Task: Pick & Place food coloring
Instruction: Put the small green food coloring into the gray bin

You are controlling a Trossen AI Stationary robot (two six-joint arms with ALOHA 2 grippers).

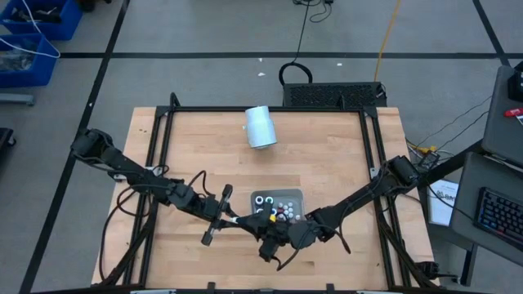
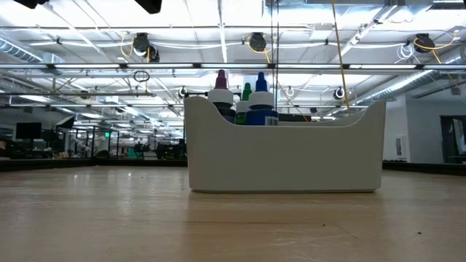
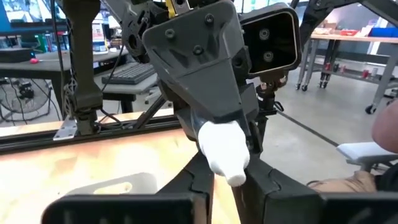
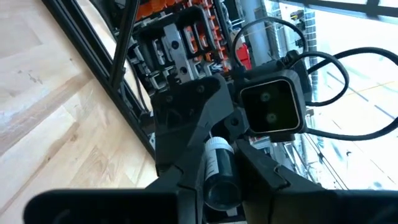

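**High view:** On the wooden tabletop [image 1: 327,147], the two arms reach in from either side and meet near the front edge. The left gripper [image 1: 238,223] and the right gripper [image 1: 286,235] are nose to nose just in front of a grey tray [image 1: 296,193]. The food coloring [image 1: 274,204] stands in that tray, showing small round tops in white and dark. A pale-blue cylinder [image 1: 261,127] lies well apart, toward the far side. No writing can be read from here.

**Low view:** The tray shows as a pale bin with a scooped rim. Three dropper tips rise above it: a purple one [image 2: 220,78], a green one [image 2: 247,90] and a blue one [image 2: 261,80]. There is a strip of label below the blue tip, but its print is too small to read. Only dark bits of a gripper appear at the top left edge of this view.

**Left wrist view:** One food coloring bottle [image 3: 222,146] is held off the tabletop between the two grippers. Its white cap points at the camera. The left arm's jaws are slightly open around the cap. The right gripper clasps the other end of the bottle.

**Right wrist view:** The same bottle lies between the right arm's jaws, which are clamped on its dark body. It carries a white label with dark print that cannot be made out. The left gripper faces it from the far end.
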